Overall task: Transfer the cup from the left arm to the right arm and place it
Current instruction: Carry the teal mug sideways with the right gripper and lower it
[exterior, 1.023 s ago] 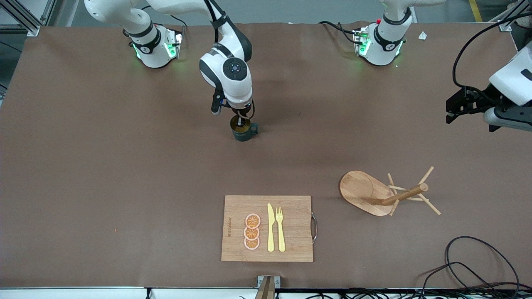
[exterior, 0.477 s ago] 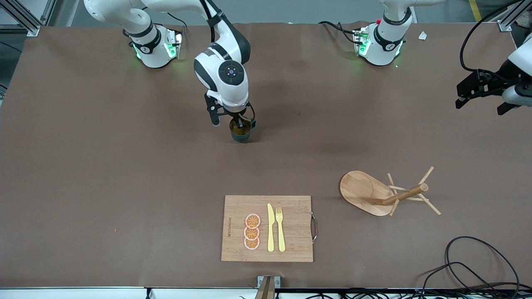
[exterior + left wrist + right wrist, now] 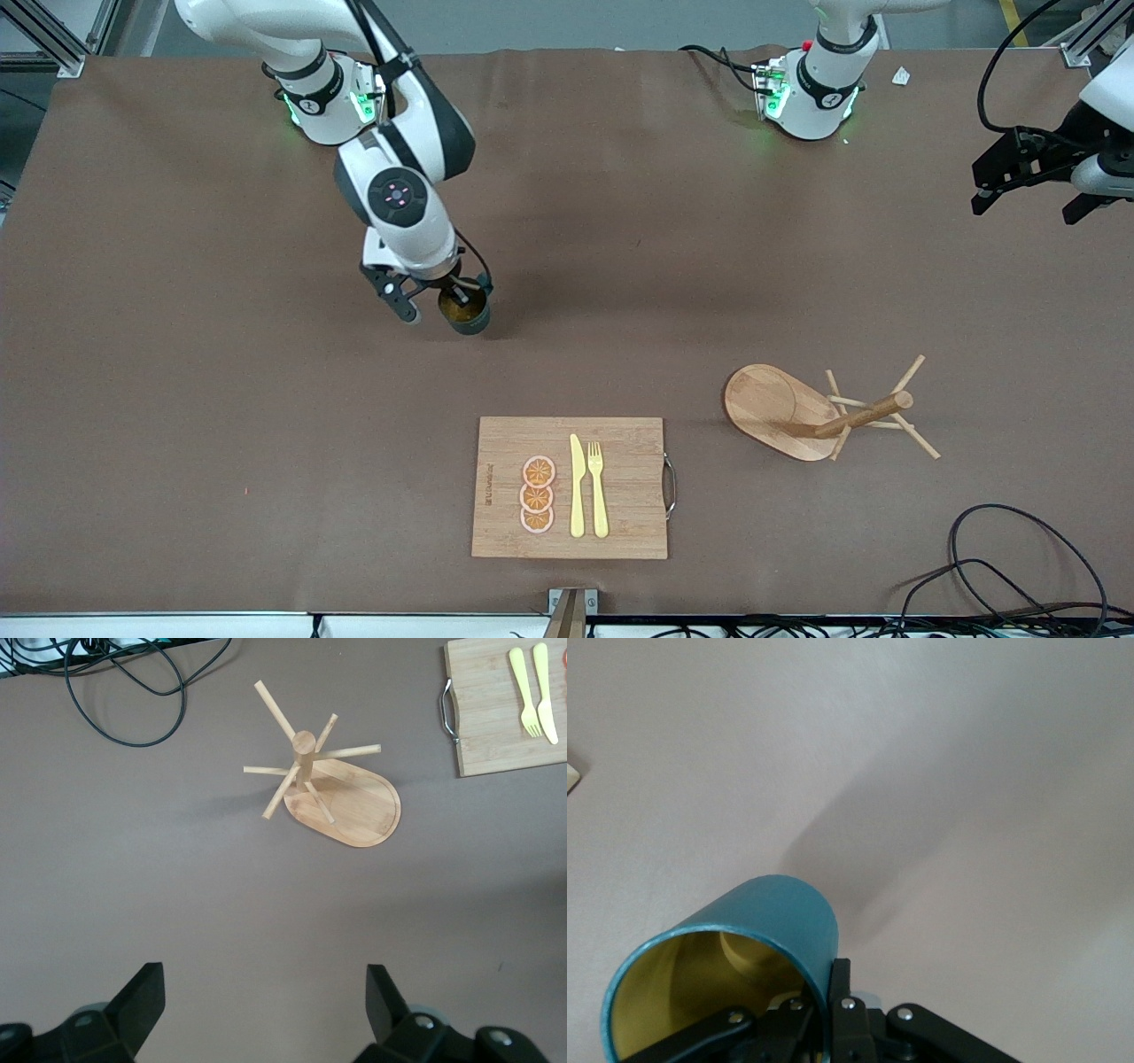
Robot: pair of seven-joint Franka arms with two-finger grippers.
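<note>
1. The right gripper (image 3: 458, 297) is clamped on the cup (image 3: 466, 310), one finger inside the mustard-yellow interior and the other against the teal outer wall, pinching the rim.
2. The cup appears to be lifted off the brown tabletop (image 3: 221, 354), though from the front view alone it is hard to say how high; it hangs over bare tabletop toward the right arm's end of the table.
3. In the right wrist view the cup (image 3: 722, 979) is tilted, its open mouth facing the camera, and its shadow falls on the tabletop (image 3: 966, 771) below it.
4. In that same view the right gripper (image 3: 824, 1005) has its black fingers drawn together on the rim.
5. The left gripper (image 3: 1028, 177) hangs in the air at the left arm's end of the table, holding nothing and well apart from the cup.
6. The left wrist view shows the left gripper (image 3: 264, 1010) with its jaws spread wide and only bare tabletop between them.
7. A wooden peg rack (image 3: 819, 412) stands on its oval base on the tabletop, toward the left arm's end.
8. A wooden cutting board (image 3: 620, 487) lies near the edge closest to the front camera.
9. On the board a yellow knife (image 3: 577, 487) and a yellow fork (image 3: 597, 487) lie side by side, beside three orange slices (image 3: 537, 494) stacked in a row.
10. A black cable (image 3: 1019, 567) loops on the tabletop, nearer to the front camera than the rack.
</note>
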